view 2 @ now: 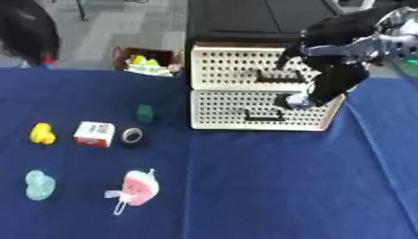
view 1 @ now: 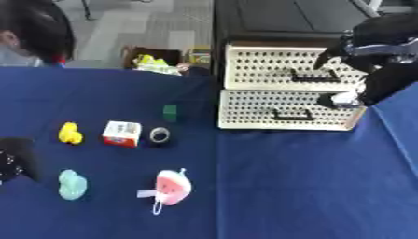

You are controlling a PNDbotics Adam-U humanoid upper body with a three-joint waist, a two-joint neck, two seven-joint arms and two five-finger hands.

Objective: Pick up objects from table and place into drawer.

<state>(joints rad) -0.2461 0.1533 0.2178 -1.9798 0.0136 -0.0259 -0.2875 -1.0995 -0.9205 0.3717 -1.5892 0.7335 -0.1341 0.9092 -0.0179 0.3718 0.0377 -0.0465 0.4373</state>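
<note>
The left hand (view 1: pixel 15 161) is cut off at the table's (view 1: pixel 286 186) left edge, its fingers unreadable. The yellow toy (view 1: pixel 70 133), box (view 1: pixel 121 133), ring (view 1: pixel 159 135) and pink toy (view 1: pixel 172 185) still lie on the table. The right hand (view 2: pixel 314 51), fingers curled at the upper drawer's (view 2: pixel 237 67) handle (view 2: pixel 276 79), could slip off, leaving it shut; whether it grips is unclear.

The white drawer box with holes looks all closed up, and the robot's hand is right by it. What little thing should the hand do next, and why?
Probably hook the right hand onto the black handle of the upper drawer of the white perforated drawer box and pull. Both drawers look closed, the hand is at that handle, and the toys, such as the yellow duck, lie on the blue tablecloth.
</note>
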